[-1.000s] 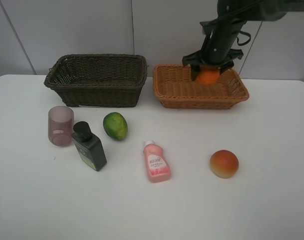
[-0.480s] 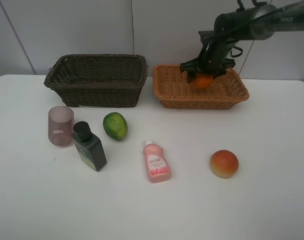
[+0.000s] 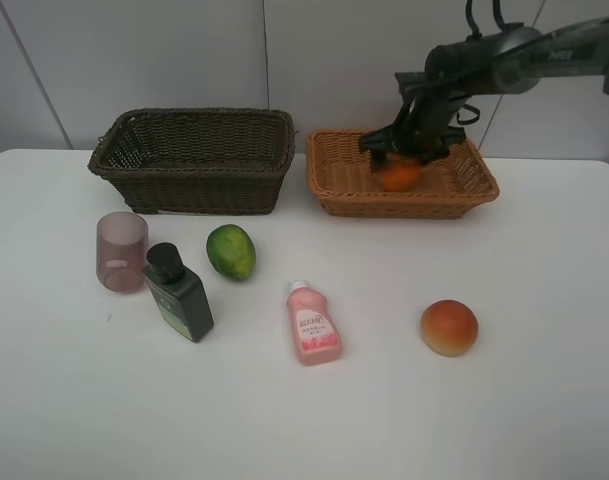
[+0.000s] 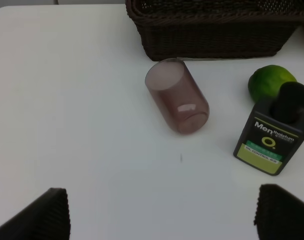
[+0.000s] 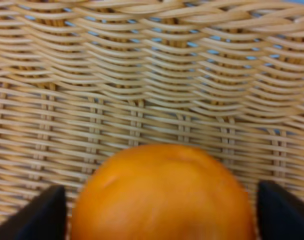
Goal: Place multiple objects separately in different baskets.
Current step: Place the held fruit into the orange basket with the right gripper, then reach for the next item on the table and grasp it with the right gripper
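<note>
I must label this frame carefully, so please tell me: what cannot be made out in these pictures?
- Floor of the dark basket: mostly hidden by its front wall in the high view, cut off by the edge in the left wrist view.
- Whether the right gripper grips the orange: the fingers are blurred and cut off in the right wrist view, and too small in the high view.
- Label of the pink bottle: too small in the high view.

**Three cameras, one desk**

The high camera looked down from the near side over the whole white desk (image 3: 544, 400). The left wrist camera hung well above the desk's left part, sharing the mauve cup (image 3: 121, 250), dark bottle (image 3: 179, 295) and dark basket (image 3: 194, 175) with the high view. The right wrist camera sat very close over the orange (image 3: 399, 176) in the tan basket (image 3: 364, 195), both also seen from above.
</note>
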You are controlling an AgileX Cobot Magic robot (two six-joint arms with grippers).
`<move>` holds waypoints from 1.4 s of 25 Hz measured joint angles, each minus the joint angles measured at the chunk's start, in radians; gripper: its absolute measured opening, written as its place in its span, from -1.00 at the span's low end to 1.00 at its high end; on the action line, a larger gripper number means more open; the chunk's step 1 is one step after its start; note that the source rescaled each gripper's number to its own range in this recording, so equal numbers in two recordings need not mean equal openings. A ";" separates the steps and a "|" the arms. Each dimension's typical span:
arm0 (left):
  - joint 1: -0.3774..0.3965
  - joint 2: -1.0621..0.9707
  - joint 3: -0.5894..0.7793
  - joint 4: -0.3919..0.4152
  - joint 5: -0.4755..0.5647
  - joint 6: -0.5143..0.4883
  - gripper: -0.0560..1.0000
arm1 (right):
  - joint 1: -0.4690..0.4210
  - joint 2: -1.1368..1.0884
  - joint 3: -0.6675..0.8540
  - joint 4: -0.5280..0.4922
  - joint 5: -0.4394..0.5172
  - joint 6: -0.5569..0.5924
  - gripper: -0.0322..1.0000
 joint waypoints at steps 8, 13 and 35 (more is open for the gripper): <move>0.000 0.000 0.000 0.000 0.000 0.000 0.85 | 0.004 -0.025 0.000 0.000 0.056 0.000 1.00; 0.000 0.000 0.000 0.000 0.000 0.000 0.85 | 0.027 -0.112 0.000 0.000 0.123 0.000 1.00; 0.000 0.000 0.000 0.000 0.000 0.000 0.85 | 0.081 -0.646 0.730 0.054 0.155 0.104 1.00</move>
